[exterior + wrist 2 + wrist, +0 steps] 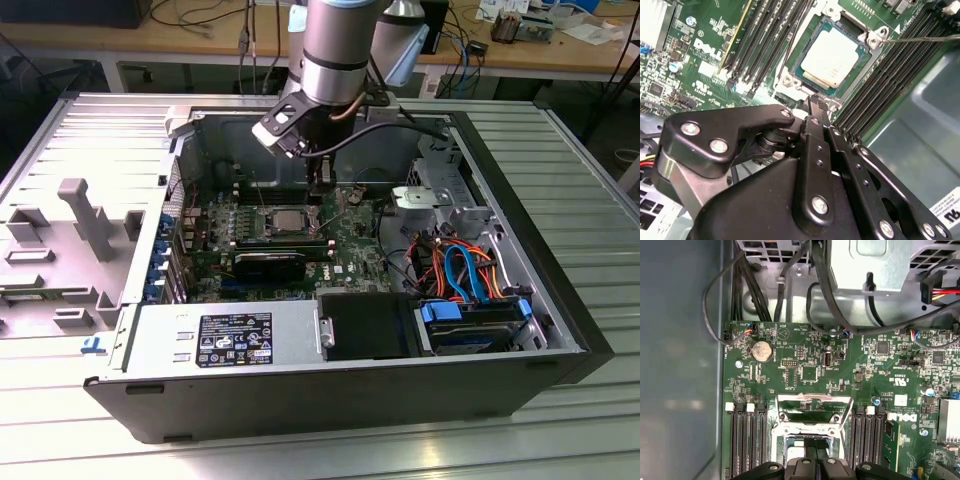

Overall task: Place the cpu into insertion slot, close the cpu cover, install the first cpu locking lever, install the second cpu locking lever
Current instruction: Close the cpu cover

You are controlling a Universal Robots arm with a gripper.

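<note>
Cpu (832,59) sits in insertion slot (788,80) — closed jaws just beside.

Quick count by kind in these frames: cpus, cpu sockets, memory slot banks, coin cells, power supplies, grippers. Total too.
cpu: 1
insertion slot: 1
memory slot banks: 2, one on each side of the slot
coin cell battery: 1
power supply unit: 1
gripper: 1
Total: 7

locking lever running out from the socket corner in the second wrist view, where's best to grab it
Probably take the locking lever on its straight stretch over the memory slots, away from its pivot. Come from above and clamp across it: it is a thin rod.
</note>
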